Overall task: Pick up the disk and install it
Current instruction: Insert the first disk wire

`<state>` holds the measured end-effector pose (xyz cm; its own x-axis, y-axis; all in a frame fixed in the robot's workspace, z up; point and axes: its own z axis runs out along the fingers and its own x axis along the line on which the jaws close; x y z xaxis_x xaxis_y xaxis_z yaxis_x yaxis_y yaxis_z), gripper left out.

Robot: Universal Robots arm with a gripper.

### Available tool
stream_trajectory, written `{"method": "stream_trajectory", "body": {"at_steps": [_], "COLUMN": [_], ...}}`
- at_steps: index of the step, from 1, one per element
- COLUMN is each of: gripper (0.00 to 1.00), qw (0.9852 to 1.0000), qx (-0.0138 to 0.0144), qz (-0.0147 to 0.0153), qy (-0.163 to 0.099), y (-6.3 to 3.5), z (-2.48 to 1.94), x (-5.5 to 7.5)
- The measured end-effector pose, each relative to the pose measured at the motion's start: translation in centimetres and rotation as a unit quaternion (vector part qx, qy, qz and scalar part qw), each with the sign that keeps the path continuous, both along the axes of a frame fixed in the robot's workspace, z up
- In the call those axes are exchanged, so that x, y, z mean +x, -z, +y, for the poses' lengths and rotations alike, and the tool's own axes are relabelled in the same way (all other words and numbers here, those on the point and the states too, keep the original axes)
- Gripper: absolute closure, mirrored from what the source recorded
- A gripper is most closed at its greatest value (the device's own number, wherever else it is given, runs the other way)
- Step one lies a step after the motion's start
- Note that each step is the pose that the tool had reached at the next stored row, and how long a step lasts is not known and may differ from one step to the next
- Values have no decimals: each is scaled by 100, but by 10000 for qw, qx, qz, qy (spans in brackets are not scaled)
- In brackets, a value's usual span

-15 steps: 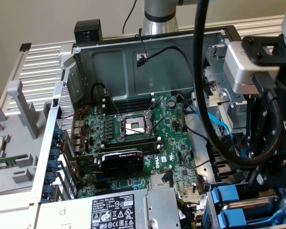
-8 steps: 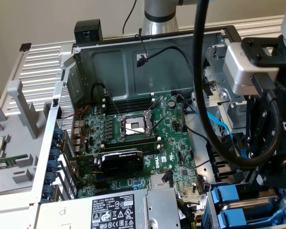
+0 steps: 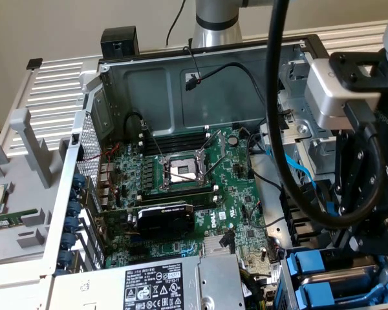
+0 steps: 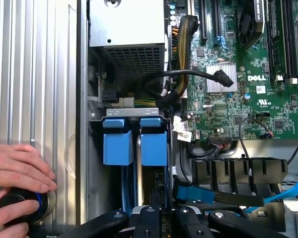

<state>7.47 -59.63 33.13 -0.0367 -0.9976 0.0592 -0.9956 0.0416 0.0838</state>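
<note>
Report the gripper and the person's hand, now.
Gripper: over the blue disk carriers; open or closed cannot be told.
Person's hand: resting on a black round knob.

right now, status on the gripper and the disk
Gripper shut, low over drive bay. Disk seated in bay beside second blue carrier. Person's hand on black round knob.

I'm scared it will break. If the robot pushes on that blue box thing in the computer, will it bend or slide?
Probably not bend: the disk looks like a stiff block in a hard blue carrier. It likely slides straight, since it stands in a snug bay beside another blue carrier. Still, it is probably delicate inside.
</note>
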Motion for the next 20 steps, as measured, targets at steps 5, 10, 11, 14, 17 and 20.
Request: {"method": "stream_trajectory", "body": {"at_steps": [5, 10, 11, 14, 17, 20], "gripper": [83, 83, 83, 83, 83, 83], "qw": [10000, 10000, 10000, 10000, 10000, 10000], "qx": [0, -2, -3, -3, -2, -2], "qz": [0, 0, 0, 0, 0, 0], "qy": [0, 0, 0, 0, 0, 0], "y": [15, 29, 29, 30, 31, 31], "z": [0, 0, 0, 0, 0, 0], "x": [-1, -1, -1, -1, -1, -1]}}
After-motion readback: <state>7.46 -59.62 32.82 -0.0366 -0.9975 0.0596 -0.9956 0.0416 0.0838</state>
